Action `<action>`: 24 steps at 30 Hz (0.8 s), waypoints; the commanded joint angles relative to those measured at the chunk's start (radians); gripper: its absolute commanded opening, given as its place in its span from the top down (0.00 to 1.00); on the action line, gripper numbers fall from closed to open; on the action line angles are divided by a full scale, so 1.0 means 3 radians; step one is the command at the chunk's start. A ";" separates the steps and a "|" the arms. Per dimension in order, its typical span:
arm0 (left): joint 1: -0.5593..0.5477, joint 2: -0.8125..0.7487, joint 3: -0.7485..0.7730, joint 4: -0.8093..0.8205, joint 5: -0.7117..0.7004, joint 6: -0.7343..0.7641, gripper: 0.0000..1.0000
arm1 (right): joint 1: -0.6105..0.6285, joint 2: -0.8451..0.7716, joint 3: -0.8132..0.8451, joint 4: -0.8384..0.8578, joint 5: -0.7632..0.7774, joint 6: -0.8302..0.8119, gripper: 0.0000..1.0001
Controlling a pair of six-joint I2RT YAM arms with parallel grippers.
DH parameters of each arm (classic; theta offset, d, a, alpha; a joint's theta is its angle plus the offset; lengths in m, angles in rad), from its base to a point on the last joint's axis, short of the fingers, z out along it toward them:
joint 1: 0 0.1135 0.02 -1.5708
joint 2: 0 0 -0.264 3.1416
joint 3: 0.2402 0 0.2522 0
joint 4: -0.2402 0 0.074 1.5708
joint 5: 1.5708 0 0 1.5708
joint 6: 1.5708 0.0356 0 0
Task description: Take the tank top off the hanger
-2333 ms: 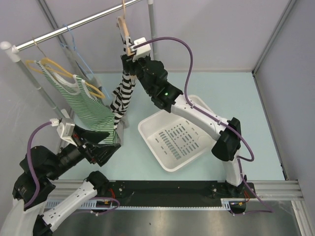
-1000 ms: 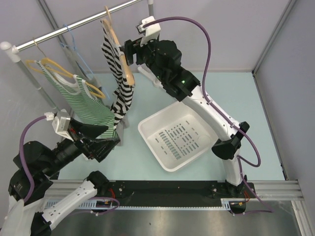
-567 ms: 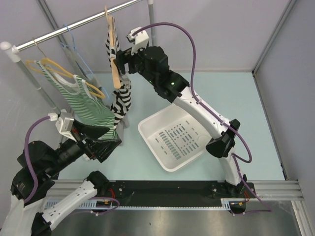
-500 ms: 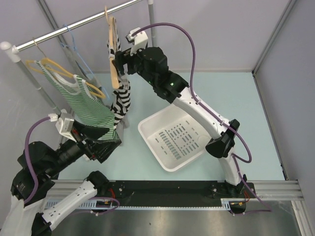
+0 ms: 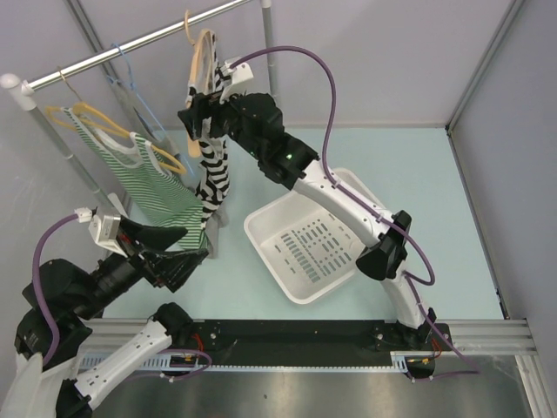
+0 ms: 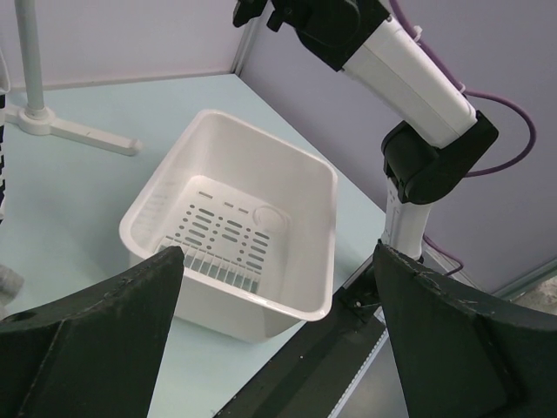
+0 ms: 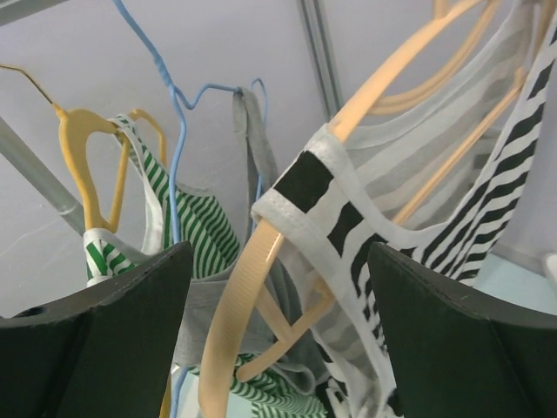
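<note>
Desk pale blue, walls close on three sides. Clothes rail runs across back-left corner on a stand. White basket sits mid-desk, nothing in it.

Striped tank top, black and white, hangs from tan hanger hooked on the rail, body drooping down toward the desk. Green striped top on a yellow hanger just to its left, near but apart.

Right end effector is up at the hanger's shoulder, fingers spread wide, gripping nothing. In the wrist view the strap and the hanger arm lie between the open fingers. Left end effector is high over the desk's front-left, also spread wide and gripping nothing, its camera looking at the basket.

Step looks like: getting a hold on the strap, garment not off yet. Next likely needs the right fingers to close on fabric only, not the hanger arm, then slide the strap off the shoulder end.

Room: tight left by green top and a blue wire hanger; open desk and basket to the right.
</note>
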 commanded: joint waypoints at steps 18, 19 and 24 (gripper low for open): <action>0.0014 -0.0036 0.0025 -0.0054 -0.0073 0.0090 0.05 | -0.0049 0.0150 0.0193 0.0331 0.0143 0.0330 0.81; 0.0019 -0.0021 0.0020 -0.0049 -0.0062 0.0085 0.04 | -0.0059 0.0145 0.0193 0.0347 0.0102 0.0335 0.85; 0.0014 -0.0011 0.0031 -0.0028 -0.0047 0.0070 0.04 | -0.0064 0.0022 0.0147 0.0418 0.0096 0.0341 1.00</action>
